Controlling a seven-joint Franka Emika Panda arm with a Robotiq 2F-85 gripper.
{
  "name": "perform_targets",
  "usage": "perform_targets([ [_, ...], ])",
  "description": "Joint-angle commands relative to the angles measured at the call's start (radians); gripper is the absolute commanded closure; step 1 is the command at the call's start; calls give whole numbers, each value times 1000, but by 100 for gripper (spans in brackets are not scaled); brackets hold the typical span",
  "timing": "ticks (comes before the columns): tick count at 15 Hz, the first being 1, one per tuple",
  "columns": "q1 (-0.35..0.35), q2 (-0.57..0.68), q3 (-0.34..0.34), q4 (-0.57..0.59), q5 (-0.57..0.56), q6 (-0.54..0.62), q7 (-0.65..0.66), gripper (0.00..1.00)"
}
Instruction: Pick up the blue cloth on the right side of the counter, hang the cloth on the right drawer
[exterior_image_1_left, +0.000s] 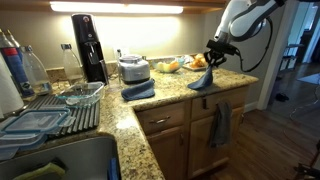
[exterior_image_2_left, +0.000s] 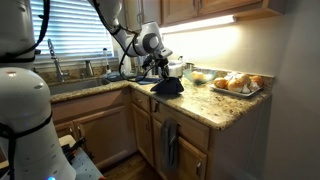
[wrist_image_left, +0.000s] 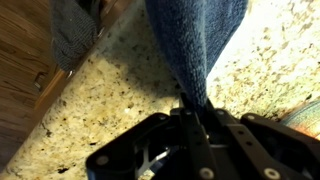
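Speckled granite counter (exterior_image_1_left: 172, 92) spreads beneath my gripper (exterior_image_1_left: 211, 60), with wooden cabinets (exterior_image_1_left: 165, 145) under it. A light strip (exterior_image_1_left: 120, 8) glows higher up. Dark wood floor (exterior_image_1_left: 285, 130) lies far below.

Tall black soda maker (exterior_image_1_left: 88, 45) against the back wall, with a grey lidded appliance (exterior_image_1_left: 133, 68) just beside it, standing behind a folded blue-grey towel (exterior_image_1_left: 139, 90). Further along, a glass bowl of yellow and orange food (exterior_image_1_left: 170, 66). Dark dish rack (exterior_image_1_left: 88, 115) next to the sink (exterior_image_1_left: 75, 155), holding a glass bowl (exterior_image_1_left: 85, 95) and clear plastic containers (exterior_image_1_left: 30, 125); bottles (exterior_image_1_left: 20, 62) upright behind. Grey towel (exterior_image_1_left: 220, 125) hanging down the front of the lower cabinets, also visible in the upper left corner of the wrist view. Tray of bread rolls (exterior_image_2_left: 238, 83) under a glowing under-cabinet lamp (exterior_image_2_left: 205, 22). Closed window blinds (exterior_image_2_left: 70, 30) above a faucet (exterior_image_2_left: 58, 68). Dark wooden floor (exterior_image_1_left: 290, 130) below.
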Motion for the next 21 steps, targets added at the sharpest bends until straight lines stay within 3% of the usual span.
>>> perform_targets([
  [1, -14, -40, 19, -34, -5, 10, -37, 94],
  [6, -26, -180, 88, -160, 87, 12, -310, 94],
  [12, 0, -277, 170, -241, 397, -99, -754, 94],
  [16, -9, -250, 183, -251, 404, -180, -870, 94],
  [21, -13, -209, 188, -245, 385, -173, -862, 89],
])
